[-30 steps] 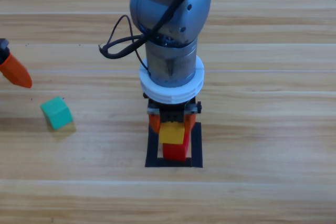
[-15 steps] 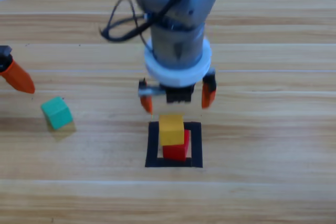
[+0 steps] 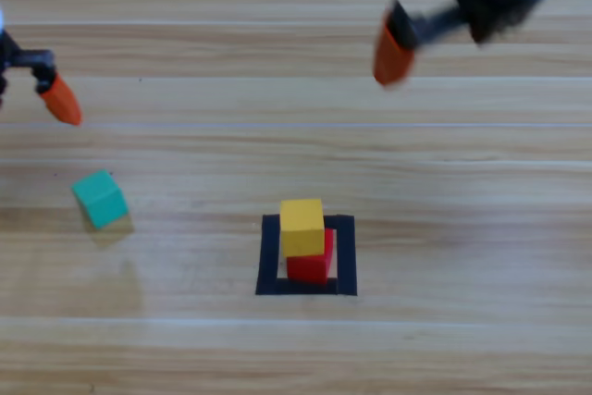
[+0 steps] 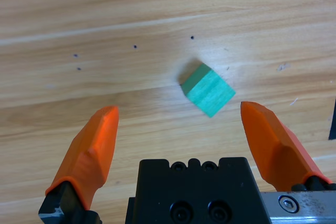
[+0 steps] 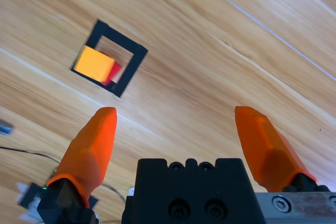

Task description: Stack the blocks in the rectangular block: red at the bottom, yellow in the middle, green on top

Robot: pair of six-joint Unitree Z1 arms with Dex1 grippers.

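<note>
Orange jaw tips show at the far left edge of the table, where the left gripper (image 4: 178, 124) hangs above bare wood with its jaws spread wide and nothing between them. In its own wrist view the teal-green cube (image 4: 208, 89) lies ahead of the jaws, nearer the right tip than the left but clear of both, turned at an angle to the wood grain. From above, the same green cube (image 3: 100, 198) sits alone on the table (image 3: 462, 210), below and slightly right of that gripper and well to the left of the black tape square.

Moving to the middle, the black tape square (image 3: 344, 256) lies flat on the wood with the red cube (image 3: 310, 265) inside it, resting on the bare wood within the outline. The yellow cube (image 3: 302, 227) sits on top of the red one, covering most of it, so only the red cube's front part shows from above. The pair stands nearer the left side of the outline than the right. Nothing touches either cube.

At the upper right, the right gripper (image 5: 178, 124) is up near the top edge of the picture, well away from the stack. Its jaws are apart and empty. Its wrist view looks down from a distance at the tape square (image 5: 134, 64) with the yellow cube (image 5: 93, 64) over the red cube (image 5: 113, 73).
</note>
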